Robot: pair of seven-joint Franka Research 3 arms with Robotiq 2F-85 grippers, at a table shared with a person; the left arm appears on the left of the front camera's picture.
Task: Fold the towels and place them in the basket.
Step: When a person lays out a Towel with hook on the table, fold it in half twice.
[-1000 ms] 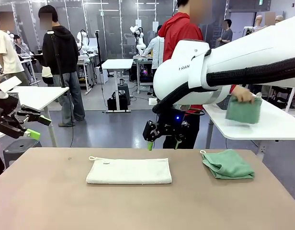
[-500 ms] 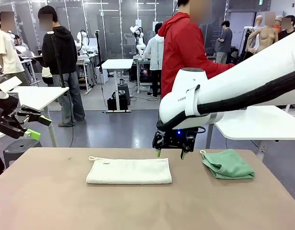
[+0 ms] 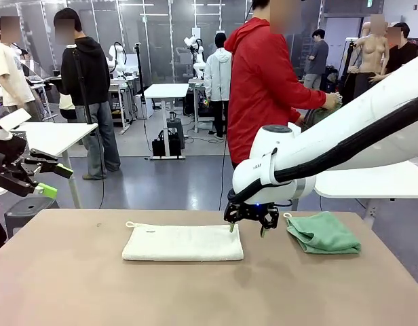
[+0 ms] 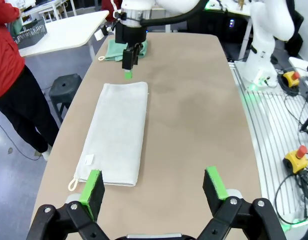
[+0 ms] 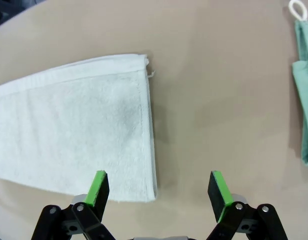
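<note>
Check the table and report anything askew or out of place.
The mint green towel lies rumpled, its folds uneven, on the right side of the table; the cream towel lies flat and neat. Nothing looks spilled or damaged.

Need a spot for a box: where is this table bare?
Bare: the near strip of the table, in front of the cream towel and green towel, and the left end beyond the cream towel. Crowded: the gap between the towels, where the open right gripper hangs.
</note>
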